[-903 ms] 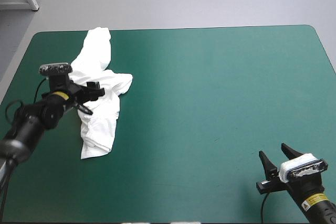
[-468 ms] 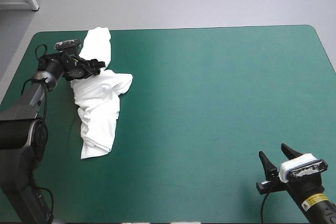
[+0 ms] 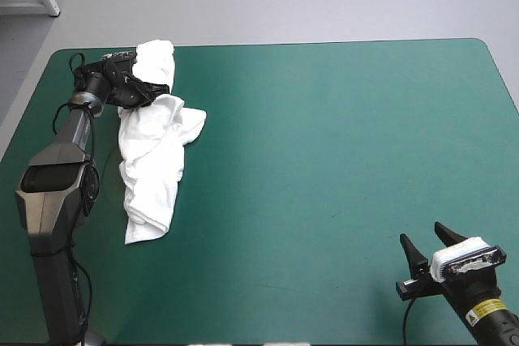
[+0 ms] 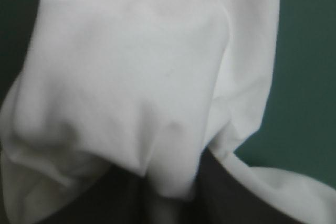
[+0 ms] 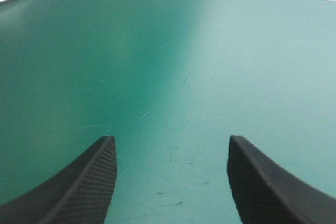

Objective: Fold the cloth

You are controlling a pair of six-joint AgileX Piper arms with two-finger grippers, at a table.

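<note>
Pinched the T-shirt (image 3: 154, 160) near the table's far left corner.

Had the left gripper (image 3: 154, 87) all but closed on a fold at the heap's far end, with white fabric between the two black fingers in the wrist view and the rest lying crumpled in a long heap on the teal-green cover (image 3: 324, 160), trailing toward the near edge. Had the right gripper (image 3: 428, 247) spread wide and empty over bare cover by the near right corner, well apart from the fabric. Judged the fabric light, soft and limp, so likely to sag and bunch from a single pinch but unlikely to tear. Judged a hem corner or shoulder seam the better hold, one per gripper, for spreading flat before any fold. Saw no container anywhere on the table.
</note>
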